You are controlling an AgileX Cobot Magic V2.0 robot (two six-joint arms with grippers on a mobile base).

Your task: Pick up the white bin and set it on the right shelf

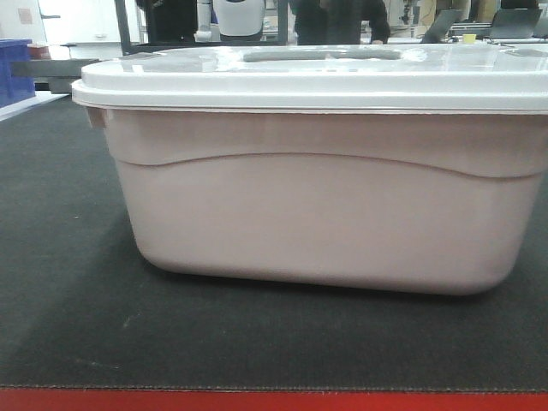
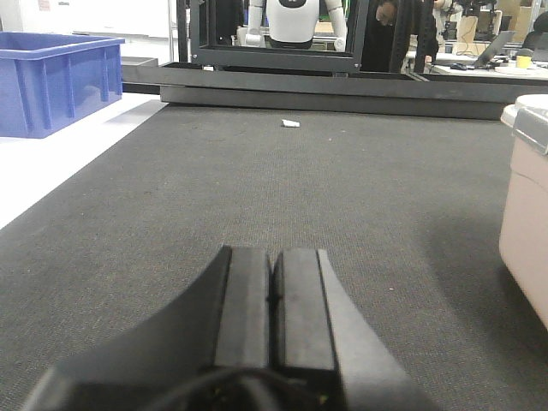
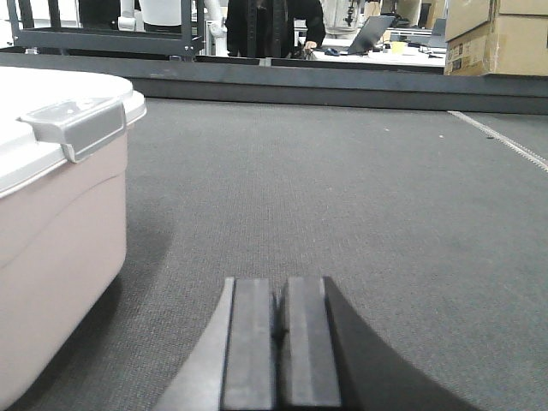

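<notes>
White bin: we see the white bin (image 1: 317, 214) standing upright on the counter and filling most of the front view. It has pale pinkish walls, rounded corners and a wavy moulded line across its side.
Lid: the flat white lid (image 1: 171, 81) sits closed on the bin, with a grey handle recess (image 1: 321, 55) in its top.
Latch: in the right wrist view we make out a grey latch (image 3: 81, 128) folded down over the end of the lid.
Counter: the counter (image 1: 68, 257) is covered with a dark grey mat, and a red strip (image 1: 274, 401) runs along its near edge.
Left pincer: the left pincer (image 2: 274, 257) is clenched, pads pressed together on nothing, low over the mat. The bin shows at the right edge of its view, apart from it.
Right pincer: the right pincer (image 3: 278, 287) is clenched in the same way and grasps nothing. The bin stands at the left of its view, near but not touching.
Between: we find the bin between the two pincers, touched by neither.
Farther out: a blue crate (image 2: 56, 81) stands on a white surface off the mat's left side. A small white scrap (image 2: 291, 124) lies on the mat toward the far edge, and cardboard boxes (image 3: 497, 34) are stacked at the far right.
</notes>
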